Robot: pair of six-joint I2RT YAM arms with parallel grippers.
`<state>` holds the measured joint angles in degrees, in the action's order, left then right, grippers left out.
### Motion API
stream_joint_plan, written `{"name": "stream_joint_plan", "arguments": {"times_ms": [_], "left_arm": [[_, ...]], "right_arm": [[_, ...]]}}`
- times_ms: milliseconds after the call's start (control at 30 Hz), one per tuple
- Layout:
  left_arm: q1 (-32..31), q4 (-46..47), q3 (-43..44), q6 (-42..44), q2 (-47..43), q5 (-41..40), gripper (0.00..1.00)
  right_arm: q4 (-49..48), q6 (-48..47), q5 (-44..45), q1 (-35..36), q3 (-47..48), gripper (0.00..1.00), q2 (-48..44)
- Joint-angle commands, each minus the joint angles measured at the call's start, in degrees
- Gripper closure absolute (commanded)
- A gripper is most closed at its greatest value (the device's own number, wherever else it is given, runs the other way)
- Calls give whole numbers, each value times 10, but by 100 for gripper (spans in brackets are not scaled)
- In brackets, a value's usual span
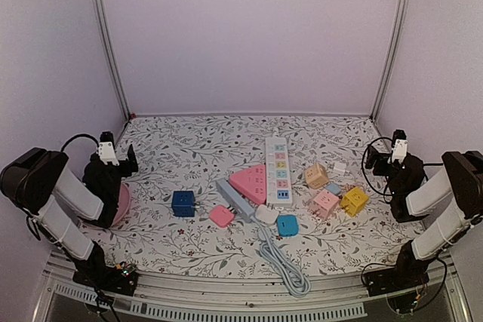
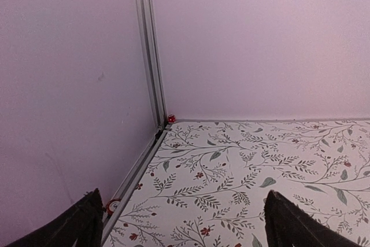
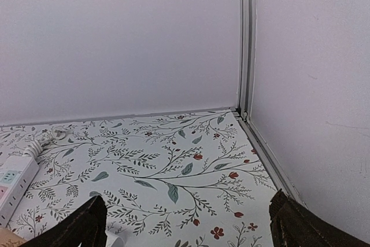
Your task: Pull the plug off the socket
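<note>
My left gripper [image 2: 182, 196] has its jaws spread wide with nothing between them; in the left wrist view I see only the two black fingertips [image 2: 78, 221] at the bottom corners, with the floral-patterned table cover [image 2: 248, 166] and the back-left corner of the enclosure past them. The right gripper [image 3: 188, 196] is released in the same way and holds nothing, facing the back-right corner.

From above, both arms are folded back at the table's outer sides, well apart from the clutter in the middle. The long white power strip with pastel sockets [image 1: 278, 170] lies near the centre, running away from me. A small dark blue plug [image 1: 283, 197] appears to sit in its near end, though it is too small for me to be sure how it is seated.

Touching the strip's left side is a pink wedge-shaped socket block [image 1: 250, 180]. A white plug with a coiled grey cable [image 1: 266, 214] lies just beside the strip's near end. To the right lie a tan cube adapter [image 1: 315, 176], a pink cube adapter [image 1: 325, 203] and a yellow cube adapter [image 1: 353, 200].
</note>
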<state>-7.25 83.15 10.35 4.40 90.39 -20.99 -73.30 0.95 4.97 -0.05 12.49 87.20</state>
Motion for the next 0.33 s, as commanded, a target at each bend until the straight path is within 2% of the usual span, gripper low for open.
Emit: {"name": "stream_joint_plan", "arguments": {"times_ms": [0, 300], "left_arm": [[8, 2, 7, -4, -1, 6, 3], [8, 2, 8, -4, -1, 7, 3]], "right_arm": [[-12, -25, -30, 2, 9, 1, 6], [-11, -28, -34, 2, 10, 1, 6]]}}
